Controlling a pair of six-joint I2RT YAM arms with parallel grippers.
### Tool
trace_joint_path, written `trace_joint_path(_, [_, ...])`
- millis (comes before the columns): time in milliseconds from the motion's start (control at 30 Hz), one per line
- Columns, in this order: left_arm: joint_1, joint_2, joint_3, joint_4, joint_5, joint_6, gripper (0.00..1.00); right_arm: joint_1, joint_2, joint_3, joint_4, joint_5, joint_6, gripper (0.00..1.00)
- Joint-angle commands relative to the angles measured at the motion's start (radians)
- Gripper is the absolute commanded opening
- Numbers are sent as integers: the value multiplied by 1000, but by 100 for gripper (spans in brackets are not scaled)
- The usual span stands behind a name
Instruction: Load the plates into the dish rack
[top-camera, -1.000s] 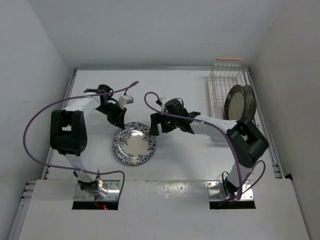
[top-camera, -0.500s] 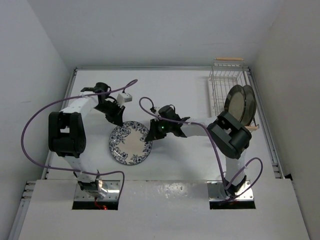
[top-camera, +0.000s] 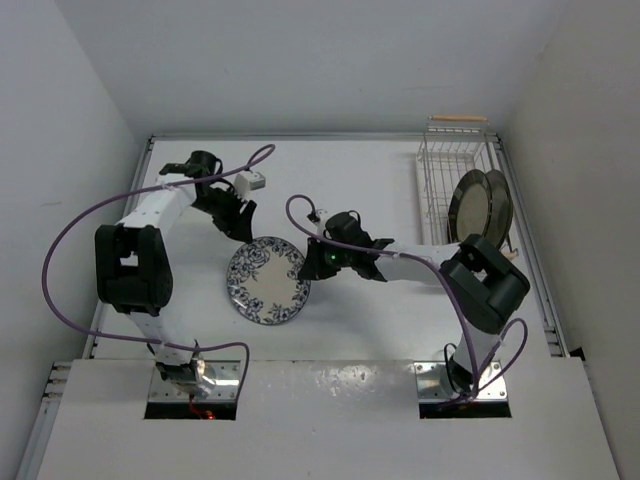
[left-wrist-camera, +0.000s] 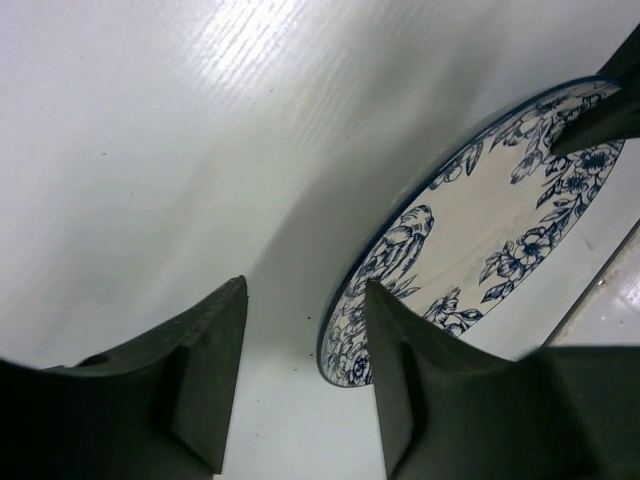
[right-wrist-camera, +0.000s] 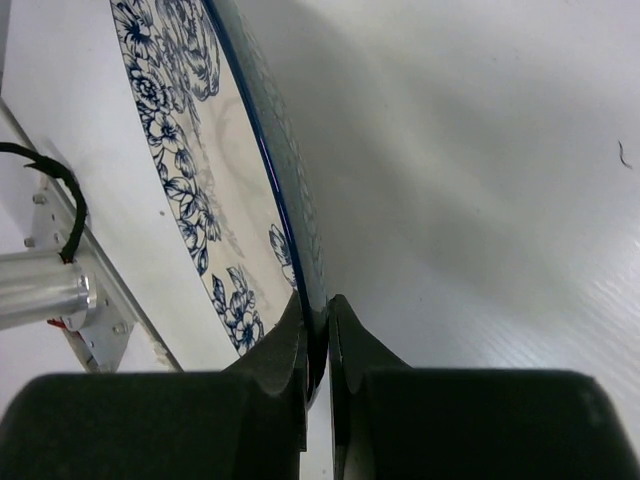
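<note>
Fingers (right-wrist-camera: 272, 368) of right gripper (right-wrist-camera: 318, 310) tight on floral plate (right-wrist-camera: 180, 170) rim; left gripper (left-wrist-camera: 302, 295) fingers (left-wrist-camera: 205, 360) spread, just beside it.

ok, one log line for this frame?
right gripper: shut on blue floral plate rim | left gripper: open, beside plate, holding nothing | dish rack: two plates standing inside
</note>
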Motion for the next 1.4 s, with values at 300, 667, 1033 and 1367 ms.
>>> trace_joint_path(300, [52, -33, 244, -42, -29, -134, 63, -74, -296, -76, 8, 77, -44, 0])
trace_joint_path(667, [262, 17, 364, -24, -61, -315, 63, -191, -575, 5, -264, 303, -142, 0])
trace_joint_path(1033, [294, 17, 308, -4, -89, -344, 63, -212, -752, 340, -427, 1163, -464, 0])
trace_joint_path(1367, [294, 26, 299, -4, -98, -344, 63, -258, -812, 234, -238, 1309, -920, 0])
